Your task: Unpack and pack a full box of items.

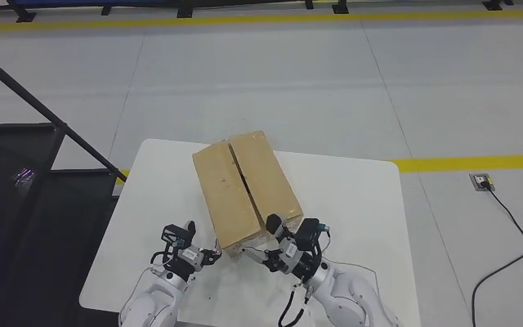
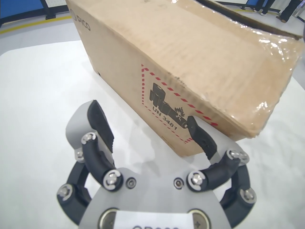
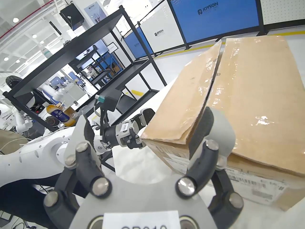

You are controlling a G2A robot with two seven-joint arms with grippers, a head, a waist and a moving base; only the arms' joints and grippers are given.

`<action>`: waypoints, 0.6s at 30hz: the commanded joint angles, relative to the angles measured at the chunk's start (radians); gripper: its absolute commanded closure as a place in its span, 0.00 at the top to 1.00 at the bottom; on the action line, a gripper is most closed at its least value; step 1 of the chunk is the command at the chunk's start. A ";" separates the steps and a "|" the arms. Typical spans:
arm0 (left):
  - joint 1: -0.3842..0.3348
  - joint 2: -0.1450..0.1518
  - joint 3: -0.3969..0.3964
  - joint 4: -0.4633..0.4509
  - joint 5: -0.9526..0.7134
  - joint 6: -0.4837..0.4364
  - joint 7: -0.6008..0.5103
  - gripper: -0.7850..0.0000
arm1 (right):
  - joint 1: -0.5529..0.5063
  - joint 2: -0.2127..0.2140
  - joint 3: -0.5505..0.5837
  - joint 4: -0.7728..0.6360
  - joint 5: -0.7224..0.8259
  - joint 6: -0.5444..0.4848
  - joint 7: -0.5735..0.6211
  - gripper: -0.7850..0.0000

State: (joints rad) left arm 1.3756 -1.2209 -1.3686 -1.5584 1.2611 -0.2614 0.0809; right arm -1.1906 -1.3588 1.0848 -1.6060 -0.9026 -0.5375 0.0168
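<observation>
The long brown cardboard box [image 1: 245, 192] lies mid-table on the white rounded table [image 1: 359, 204], running from 11 to 5 o'clock. Its flaps are down under glossy clear tape, so the contents are hidden. The left gripper [image 2: 143, 111] sits at the box's 7 o'clock corner, fingers spread and empty. The right gripper [image 3: 145, 120] sits at the 5 o'clock end, also spread.

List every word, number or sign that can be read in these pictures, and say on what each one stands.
"UN 3481": below the battery hazard mark on the cardboard box's long side.
A brand logo on that side, and logos on the room's panels: company marks, not quoted.
The shipping label on the box's end: too small to read.
The white labels on the left end effector and right end effector: cut off, unreadable.
</observation>
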 commanded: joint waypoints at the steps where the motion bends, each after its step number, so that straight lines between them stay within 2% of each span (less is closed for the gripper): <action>1: -0.006 0.000 0.006 0.001 0.005 -0.004 -0.003 1.00 | -0.002 0.000 0.000 0.000 0.002 0.003 0.001 1.00; 3: -0.011 -0.001 0.011 0.002 0.008 -0.007 -0.006 1.00 | -0.013 0.000 -0.001 -0.013 0.047 -0.002 0.022 1.00; 12: -0.033 -0.005 0.039 0.002 0.015 -0.015 -0.009 1.00 | -0.066 0.019 0.082 -0.057 0.365 0.056 0.282 1.00; 18: -0.050 -0.008 0.058 0.013 0.021 -0.017 -0.010 1.00 | -0.054 0.024 0.109 -0.023 0.538 0.070 0.363 1.00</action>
State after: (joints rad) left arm 1.3277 -1.2286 -1.3131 -1.5471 1.2805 -0.2780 0.0709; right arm -1.2487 -1.3352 1.1928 -1.6365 -0.3886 -0.4672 0.3697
